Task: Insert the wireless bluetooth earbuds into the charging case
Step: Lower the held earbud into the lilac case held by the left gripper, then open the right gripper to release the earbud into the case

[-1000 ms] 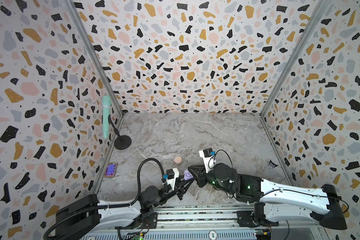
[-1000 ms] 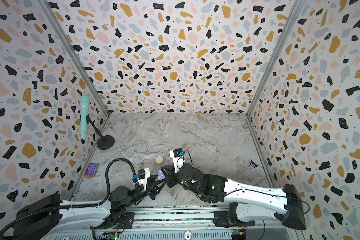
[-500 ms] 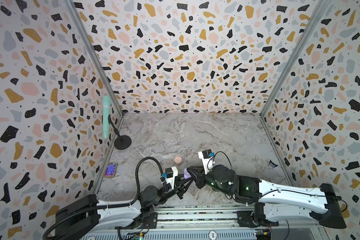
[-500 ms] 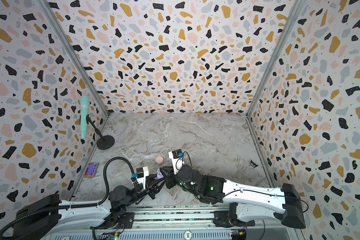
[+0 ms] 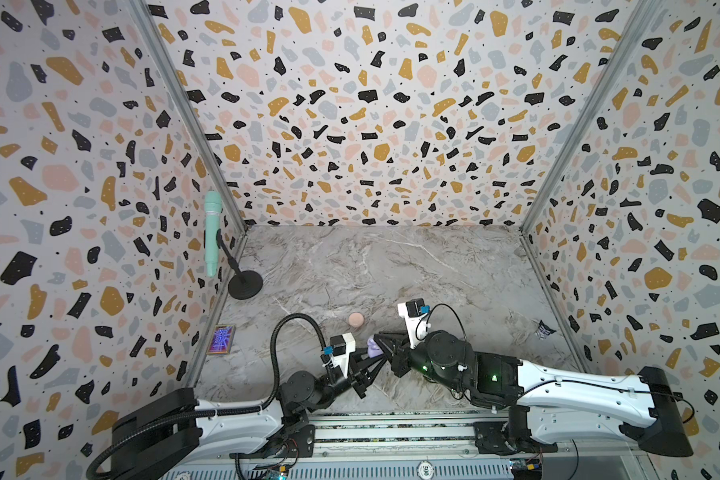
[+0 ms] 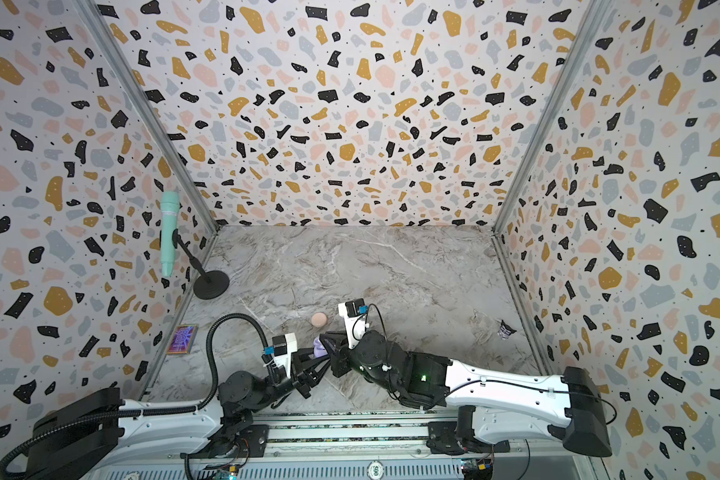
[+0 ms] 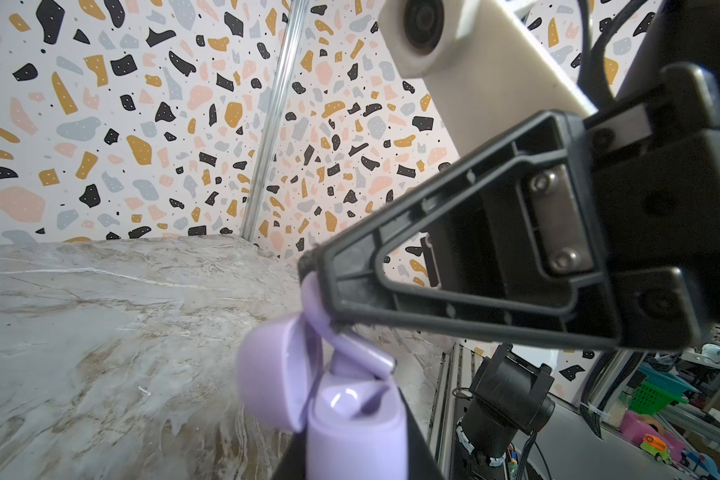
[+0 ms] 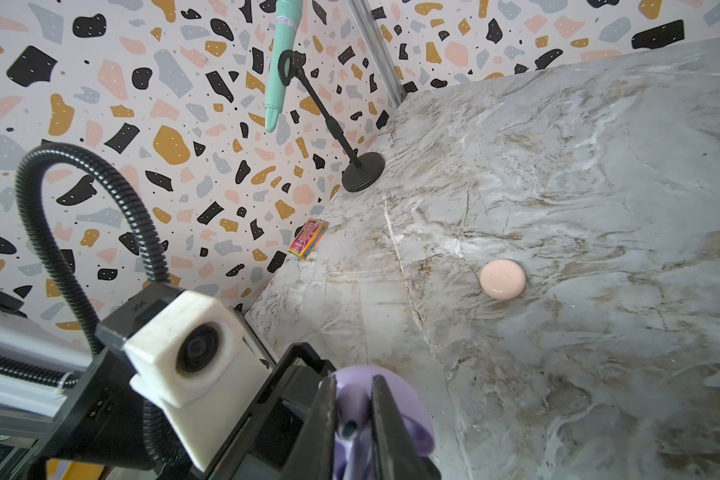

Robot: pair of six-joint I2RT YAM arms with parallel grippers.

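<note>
**Seating a lavender earbud in its open case**

Shows a lavender charging case (image 7: 356, 432) with its lid (image 7: 267, 374) swung open, held over the near part of the marble tabletop (image 5: 391, 266). Clamped at the base by the left gripper (image 5: 377, 358), drawn in tight on it. Meets a lavender earbud (image 7: 314, 301) at the open mouth, angled down into the case and, by the look of it, not yet seated. Pinched by the right gripper (image 8: 353, 379), fingers (image 8: 385, 419) nearly together with only the bud between them.

Judged partway through – cannot tell whether another bud already sits inside. Leaves pressing this one home and shutting the lid.

Farther back, shows a pale pink charging case (image 8: 502, 279), closed and untouched – contents hidden. Shows no loose buds on the marble. Along the edges: a mint microphone (image 5: 212, 232) on a black stand (image 5: 245, 284), a small colourful box (image 5: 222, 340), a crumpled wrapper (image 5: 543, 330).
</note>
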